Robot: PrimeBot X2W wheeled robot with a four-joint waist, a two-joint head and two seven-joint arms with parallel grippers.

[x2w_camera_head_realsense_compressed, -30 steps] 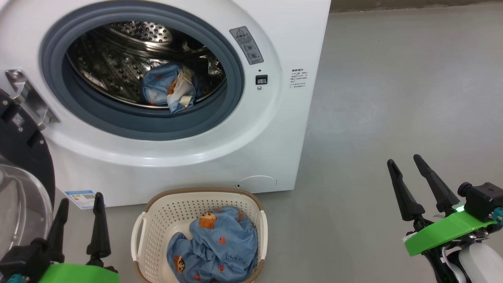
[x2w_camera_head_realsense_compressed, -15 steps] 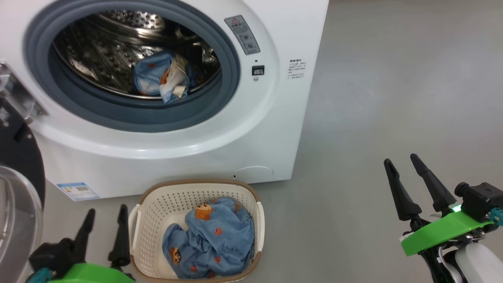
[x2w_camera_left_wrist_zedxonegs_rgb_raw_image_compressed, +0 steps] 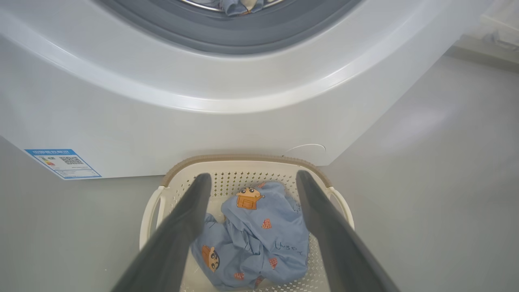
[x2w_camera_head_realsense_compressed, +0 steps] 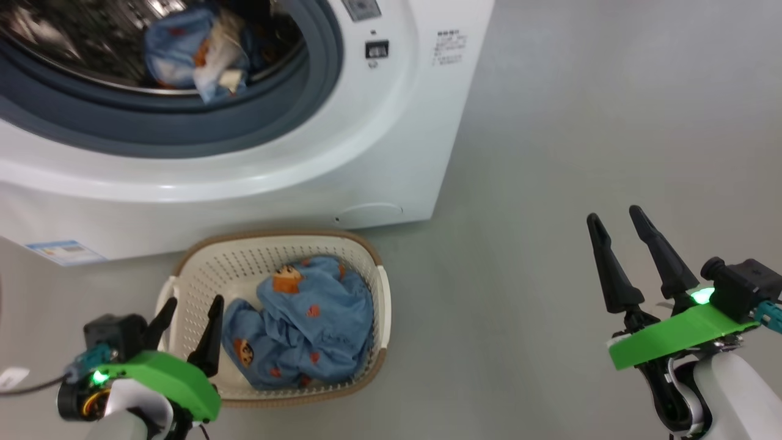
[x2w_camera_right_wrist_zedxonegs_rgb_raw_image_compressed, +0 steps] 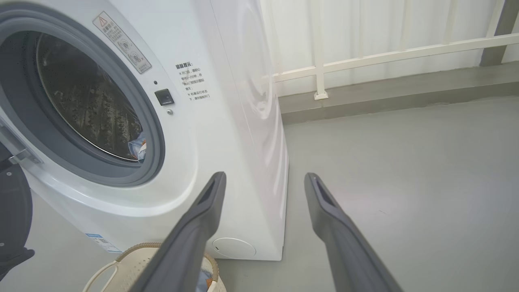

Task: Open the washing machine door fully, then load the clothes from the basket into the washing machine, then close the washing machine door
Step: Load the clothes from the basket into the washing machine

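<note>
Blue garment [x2w_camera_head_realsense_compressed: 305, 318] lay crumpled in the basket [x2w_camera_head_realsense_compressed: 275, 234], which stood at the washing machine's [x2w_camera_head_realsense_compressed: 379, 153] foot, presumably to keep transfers short; a second garment [x2w_camera_head_realsense_compressed: 189, 49] lay in the drum [x2w_camera_right_wrist_zedxonegs_rgb_raw_image_compressed: 81, 101]. Left gripper [x2w_camera_head_realsense_compressed: 193, 302], jaws wide and empty, hovered at the basket's nine-o'clock rim, the garment at its three o'clock. Right gripper [x2w_camera_head_realsense_compressed: 613, 214], likewise spread and empty, stood well apart.

Grey floor [x2w_camera_head_realsense_compressed: 580, 122], white railing [x2w_camera_right_wrist_zedxonegs_rgb_raw_image_compressed: 397, 52]
</note>
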